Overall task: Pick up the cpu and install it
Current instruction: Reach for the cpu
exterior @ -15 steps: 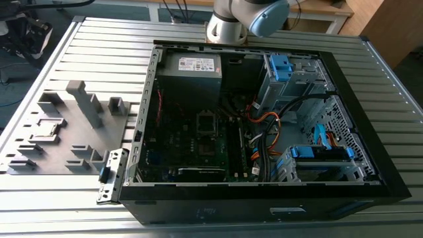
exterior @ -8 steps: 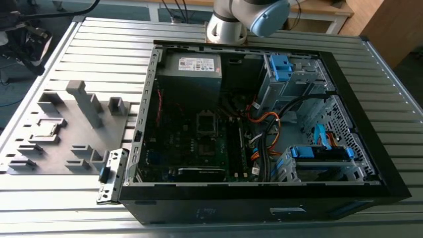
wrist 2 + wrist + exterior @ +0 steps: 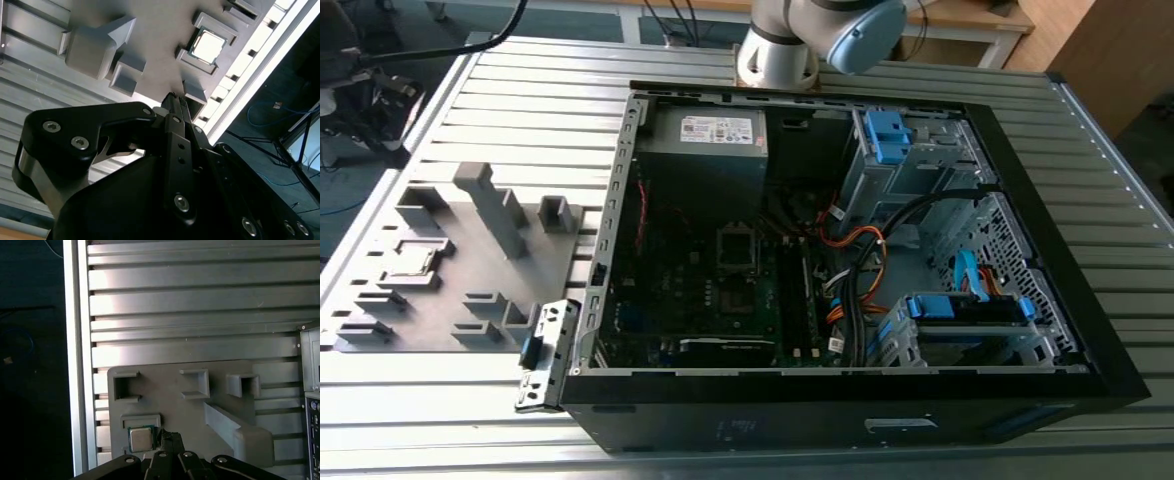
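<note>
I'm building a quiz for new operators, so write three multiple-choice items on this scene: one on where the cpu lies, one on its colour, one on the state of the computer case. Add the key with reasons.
1. Where does the cpu lie?
A. In a recessed holder on the grey fixture plate
B. In the motherboard socket
C. On the bare table slats

2. What colour is the cpu's top?
A. Orange
B. Pale silvery-grey
C. Blue

3. How is the computer case?
A. Closed by a side panel
B. Covered with a cloth
C. Open, its inside in view

Key: 1 A, both wrist views show the holder's rim framing it; 2 B, it shines pale in the second wrist view; 3 C, the exterior view looks straight into it.
</note>
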Robot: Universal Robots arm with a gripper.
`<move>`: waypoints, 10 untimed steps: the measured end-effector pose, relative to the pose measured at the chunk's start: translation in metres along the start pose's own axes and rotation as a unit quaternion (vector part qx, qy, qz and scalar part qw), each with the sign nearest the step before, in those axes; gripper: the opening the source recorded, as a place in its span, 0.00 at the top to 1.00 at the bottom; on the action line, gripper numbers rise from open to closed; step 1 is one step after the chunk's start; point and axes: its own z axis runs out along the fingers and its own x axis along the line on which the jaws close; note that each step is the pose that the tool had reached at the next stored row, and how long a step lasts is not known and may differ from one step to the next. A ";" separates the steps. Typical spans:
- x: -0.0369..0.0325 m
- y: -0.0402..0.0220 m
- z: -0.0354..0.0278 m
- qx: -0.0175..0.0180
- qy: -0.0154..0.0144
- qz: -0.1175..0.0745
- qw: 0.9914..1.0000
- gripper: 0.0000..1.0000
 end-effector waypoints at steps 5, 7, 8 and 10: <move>0.0005 -0.0071 0.0071 0.000 0.000 0.000 1.000 0.89; 0.0005 -0.0088 0.0086 0.000 0.000 0.000 1.000 0.89; 0.0004 -0.0092 0.0089 0.000 0.000 0.000 1.000 0.89; 0.0005 -0.0093 0.0090 0.000 0.000 0.000 1.000 0.89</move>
